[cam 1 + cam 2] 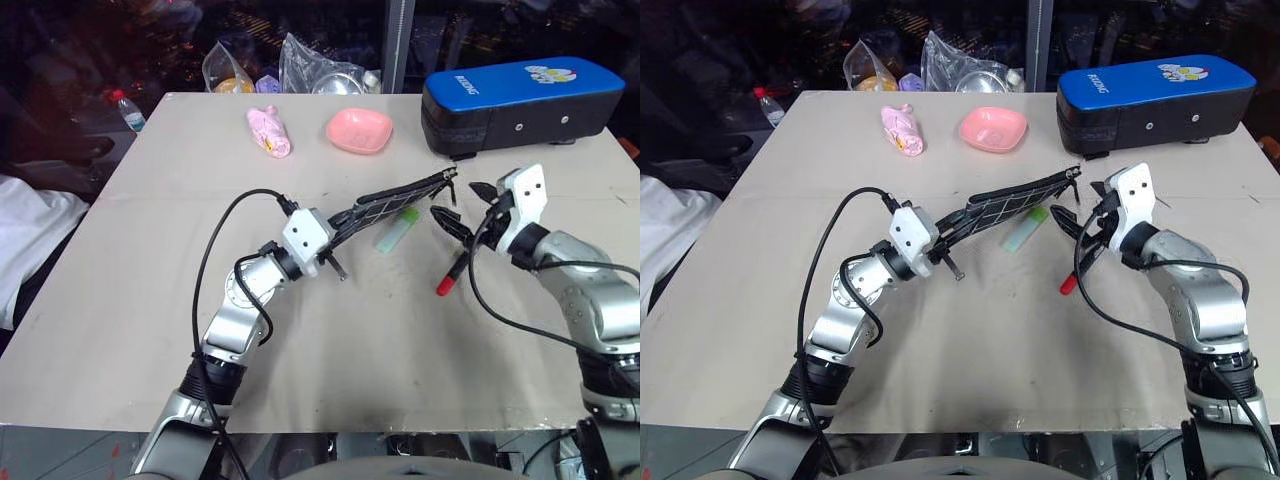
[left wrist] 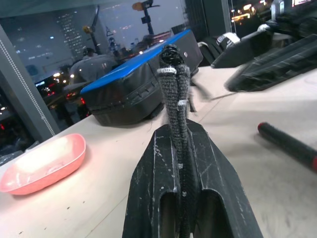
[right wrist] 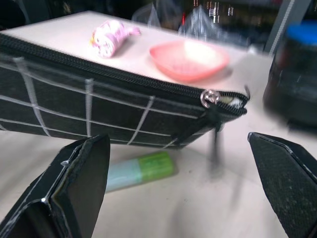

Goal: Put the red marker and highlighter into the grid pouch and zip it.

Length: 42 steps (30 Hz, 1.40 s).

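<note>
— With its forearm reaching forward over the table and the wrist angled toward the robot's right, what has the left gripper got?

— The grid pouch. Its two black fingers are pressed tight on one end of it, and the pouch is lifted off the table, running from the gripper up and to the right toward the blue and black case. In the left wrist view the fabric stands edge-on, pinched between the fingers.

— And the right arm?

— It comes in from the robot's right with the elbow bent, the forearm pointing forward and left. The right gripper sits just beside the free end of the pouch, jaws spread wide and holding nothing. In the right wrist view the two fingers stand well apart, and the zipper slider with its pull cord hangs between them, near the pouch's end.

— Is the zipper done up?

— The slider is close to the end, with a small gap beyond it; I cannot tell more than that.

— Where are the pens?

— Both lie on the table. The highlighter is just under the raised pouch, green cap toward the case. The red marker lies below the right gripper, red end nearest the robot, black end pointing up toward the fingers.

— Anything else on the table?

— A pink dish and a pink wrapped bundle near the far edge, well apart from the arms.
</note>
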Motion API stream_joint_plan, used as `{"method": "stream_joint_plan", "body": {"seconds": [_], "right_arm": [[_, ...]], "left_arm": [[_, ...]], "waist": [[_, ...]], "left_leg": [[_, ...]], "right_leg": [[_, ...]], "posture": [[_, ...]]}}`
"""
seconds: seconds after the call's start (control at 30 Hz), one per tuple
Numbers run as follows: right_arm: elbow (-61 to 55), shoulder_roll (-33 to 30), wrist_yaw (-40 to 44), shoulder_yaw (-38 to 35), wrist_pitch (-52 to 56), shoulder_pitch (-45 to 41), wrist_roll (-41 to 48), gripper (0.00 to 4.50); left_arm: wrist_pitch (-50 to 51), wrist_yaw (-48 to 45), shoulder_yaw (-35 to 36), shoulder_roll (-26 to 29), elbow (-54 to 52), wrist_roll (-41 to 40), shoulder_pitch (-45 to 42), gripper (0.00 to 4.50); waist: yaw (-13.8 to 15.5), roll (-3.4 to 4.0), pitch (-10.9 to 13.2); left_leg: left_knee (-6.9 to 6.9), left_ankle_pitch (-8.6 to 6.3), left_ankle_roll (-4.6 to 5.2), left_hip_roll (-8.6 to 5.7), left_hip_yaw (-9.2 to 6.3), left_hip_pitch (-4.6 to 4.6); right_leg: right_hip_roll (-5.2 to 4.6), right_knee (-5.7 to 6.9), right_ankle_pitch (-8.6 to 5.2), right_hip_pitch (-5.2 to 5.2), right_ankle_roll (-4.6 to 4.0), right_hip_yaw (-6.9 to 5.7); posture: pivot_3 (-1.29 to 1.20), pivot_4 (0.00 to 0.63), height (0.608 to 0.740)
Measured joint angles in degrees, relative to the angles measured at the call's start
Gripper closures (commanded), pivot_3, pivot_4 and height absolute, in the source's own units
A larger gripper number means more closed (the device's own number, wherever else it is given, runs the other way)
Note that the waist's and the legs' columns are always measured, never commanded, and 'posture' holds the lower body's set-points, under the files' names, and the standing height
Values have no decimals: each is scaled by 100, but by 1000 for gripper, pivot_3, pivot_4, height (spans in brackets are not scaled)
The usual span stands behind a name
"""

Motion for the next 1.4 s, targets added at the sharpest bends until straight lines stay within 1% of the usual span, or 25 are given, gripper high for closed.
{"method": "stream_joint_plan", "body": {"seconds": [0.17,0.27,0.37,0.57,0.8,1.17,1.2,1.23,1.4], "right_arm": [[6,-27,-183,-95,1039,-339,314,0],[61,-42,-200,-95,1256,-422,382,0],[351,-69,-182,-94,1431,-668,426,0],[929,-289,121,36,1361,-994,285,0],[1463,-384,508,251,1178,-1295,97,0],[1894,-285,680,390,1006,-1619,-166,0],[1899,-273,687,390,1001,-1627,-192,506],[1911,-252,693,390,992,-1629,-218,765],[1951,-184,749,398,893,-1629,-281,3219]], "left_arm": [[-146,-128,-3,-11,2,170,66,4456],[-172,-174,-3,-34,15,178,71,4456],[-203,-244,-1,-38,36,181,87,4456],[-291,-341,4,-37,89,192,125,4456],[-355,-385,9,-43,108,277,194,4456],[-349,-384,13,-35,53,282,407,4456],[-348,-384,14,-35,53,282,407,4500],[-346,-384,14,-35,53,282,407,4500],[-341,-387,14,-34,34,281,407,4500]], "waist": [[1,0,0],[2,0,0],[-8,0,0],[-34,0,0],[-86,0,1],[-91,0,1],[-92,0,1],[-91,0,1],[-91,1,1]], "left_leg": [[-1,-12,20,0,2,0],[-1,-13,22,0,1,-1],[-1,-13,23,0,3,-1],[-5,-14,23,0,2,-2],[-9,-14,23,1,0,-3],[-9,-13,23,3,6,-27],[-8,-13,23,3,4,-32],[-8,-13,23,3,4,-34],[-4,-13,22,2,2,-56]], "right_leg": [[-1,0,0,-1,0,4],[-1,0,0,-1,0,4],[-1,0,0,-2,0,4],[-1,-3,0,-3,0,4],[-1,-5,0,-5,0,5],[-2,1,0,-36,0,15],[-2,0,0,-38,0,15],[-2,0,1,-39,0,15],[-3,0,1,-59,1,14]], "posture": [[0,150,737],[0,150,737],[0,150,737],[0,150,737],[0,150,737],[0,150,737],[0,150,737],[0,150,737],[0,150,737]]}}
